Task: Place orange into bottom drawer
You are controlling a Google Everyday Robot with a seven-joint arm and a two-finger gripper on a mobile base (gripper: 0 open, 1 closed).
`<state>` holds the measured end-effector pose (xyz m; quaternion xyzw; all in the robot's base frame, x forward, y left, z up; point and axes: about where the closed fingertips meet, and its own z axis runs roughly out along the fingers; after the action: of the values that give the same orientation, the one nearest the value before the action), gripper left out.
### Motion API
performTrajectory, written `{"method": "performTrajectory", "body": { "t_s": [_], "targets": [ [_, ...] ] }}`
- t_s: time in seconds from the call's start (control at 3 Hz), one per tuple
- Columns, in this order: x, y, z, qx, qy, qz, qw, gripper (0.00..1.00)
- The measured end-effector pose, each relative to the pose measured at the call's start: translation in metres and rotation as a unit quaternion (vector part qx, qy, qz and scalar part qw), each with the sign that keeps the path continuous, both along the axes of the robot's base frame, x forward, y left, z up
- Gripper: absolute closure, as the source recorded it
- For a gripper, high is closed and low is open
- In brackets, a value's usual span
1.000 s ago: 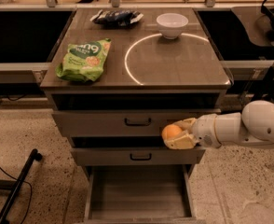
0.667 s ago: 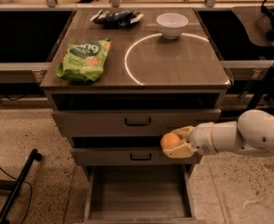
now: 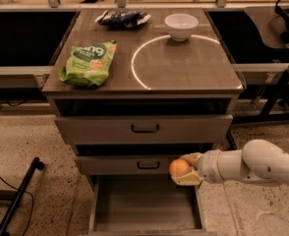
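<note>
Low at the right of the scene, a smooth white robot arm [image 3: 255, 166] reaches in toward a grey metal cabinet of three drawers and ends in a cream-coloured two-finger claw [image 3: 185, 170]. The claw is closed around a small, round, smooth-skinned orange [image 3: 178, 167], with one finger above the fruit and one beneath it. The orange hangs in the air in front of the right end of the middle drawer front [image 3: 120, 165], a grey panel with a black handle. It is above the right rear corner of the grey metal bottom drawer [image 3: 139, 203]. That bottom drawer is pulled out, showing a flat grey floor and low side walls. Higher up is the wide grey top drawer front [image 3: 100, 129], also with a black handle. On the brown surface [image 3: 184, 68] lie a crinkled green snack bag [image 3: 88, 63] at the left, a small white bowl [image 3: 181, 26] at the back right and a dark wrapper [image 3: 122, 17] at the back. A thin white ring [image 3: 134, 73] is marked on it.
</note>
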<state>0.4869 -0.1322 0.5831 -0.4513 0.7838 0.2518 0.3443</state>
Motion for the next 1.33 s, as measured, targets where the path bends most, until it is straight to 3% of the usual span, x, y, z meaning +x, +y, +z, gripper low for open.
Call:
{"method": "performTrajectory", "body": {
  "t_s": [0.33,0.67,1.33],
  "targets": [
    [-0.008,0.000,-0.038,-0.008,0.007,-0.009,0.9999,1.00],
    [-0.008,0.000,-0.038,-0.008,0.007,-0.009,0.9999,1.00],
    [-0.008,0.048,-0.113,-0.020,0.005,0.039,0.9990,1.00]
  ]
}}
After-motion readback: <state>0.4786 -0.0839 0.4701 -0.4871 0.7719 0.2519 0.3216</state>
